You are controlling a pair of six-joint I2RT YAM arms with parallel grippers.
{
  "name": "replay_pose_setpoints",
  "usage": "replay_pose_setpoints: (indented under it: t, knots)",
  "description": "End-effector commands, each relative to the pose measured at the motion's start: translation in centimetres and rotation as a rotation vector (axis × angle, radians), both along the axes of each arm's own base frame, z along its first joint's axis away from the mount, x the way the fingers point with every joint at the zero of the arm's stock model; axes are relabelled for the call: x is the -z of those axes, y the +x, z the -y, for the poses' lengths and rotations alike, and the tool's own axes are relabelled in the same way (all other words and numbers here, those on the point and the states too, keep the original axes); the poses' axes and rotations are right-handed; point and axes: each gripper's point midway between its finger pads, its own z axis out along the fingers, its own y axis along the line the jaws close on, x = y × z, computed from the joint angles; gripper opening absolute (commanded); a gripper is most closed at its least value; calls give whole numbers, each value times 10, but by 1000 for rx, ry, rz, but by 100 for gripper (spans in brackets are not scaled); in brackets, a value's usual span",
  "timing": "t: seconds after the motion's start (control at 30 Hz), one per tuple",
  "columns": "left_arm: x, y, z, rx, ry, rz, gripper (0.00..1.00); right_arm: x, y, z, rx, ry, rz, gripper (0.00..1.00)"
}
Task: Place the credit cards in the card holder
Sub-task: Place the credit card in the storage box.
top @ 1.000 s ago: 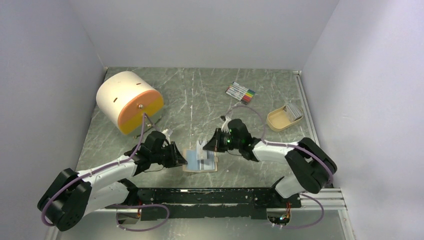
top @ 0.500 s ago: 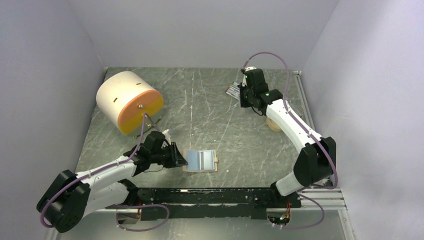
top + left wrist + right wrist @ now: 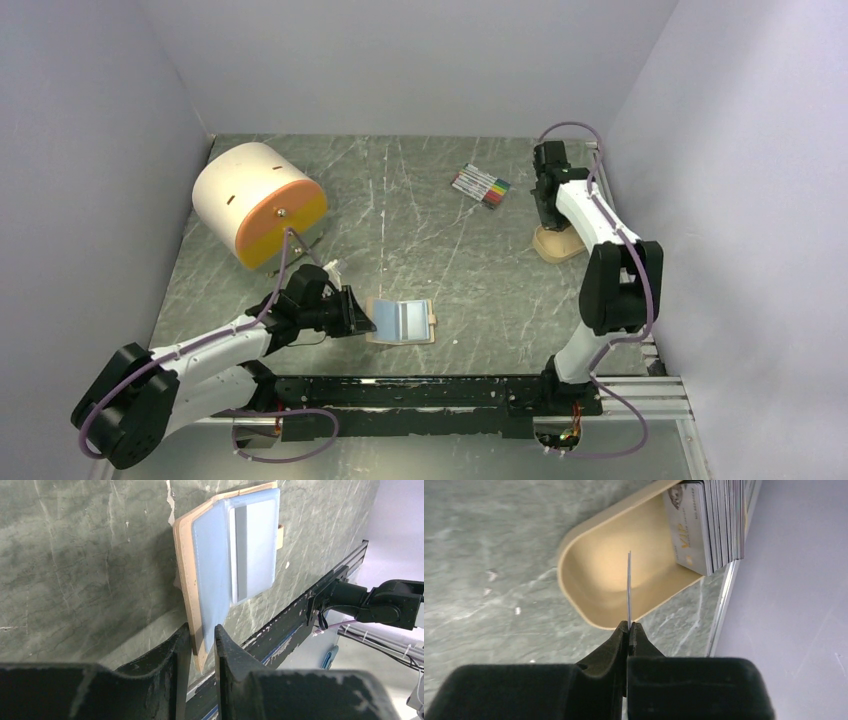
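Note:
The tan card holder lies open near the table's front edge, pale blue sleeves up. A grey-white card sits in one sleeve. My left gripper is part open around the holder's left edge, tan cover and blue sleeve between the jaws. My right gripper is at the back right above the tan tray. It is shut on one thin credit card, seen edge-on over the tray. A stack of credit cards stands on edge in the tray's far end.
A white and orange cylinder stands at the back left. A bundle of marker pens lies left of the right gripper. A metal rail and the right wall run close beside the tray. A black rail runs along the near edge.
My right arm has swung from the card holder to the back right, past the pens, and now holds a single card over the tray. The left gripper has stayed on the holder.

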Motion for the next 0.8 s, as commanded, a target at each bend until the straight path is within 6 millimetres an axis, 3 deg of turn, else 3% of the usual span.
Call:
replay_pose_setpoints:
  t: [0.0, 0.4, 0.63, 0.77]
  knots:
    - [-6, -2, 8, 27, -47, 9, 29, 15, 9, 21, -22, -16, -77, 0]
    - [-1, 3, 11, 30, -23, -9, 28, 62, 21, 51, -34, -16, -158, 0]
    - [1, 6, 11, 26, -13, -10, 29, 64, 30, 52, -48, 4, -137, 0]
    - [1, 6, 11, 27, -12, -12, 28, 50, 34, 53, -41, 2, -99, 0]
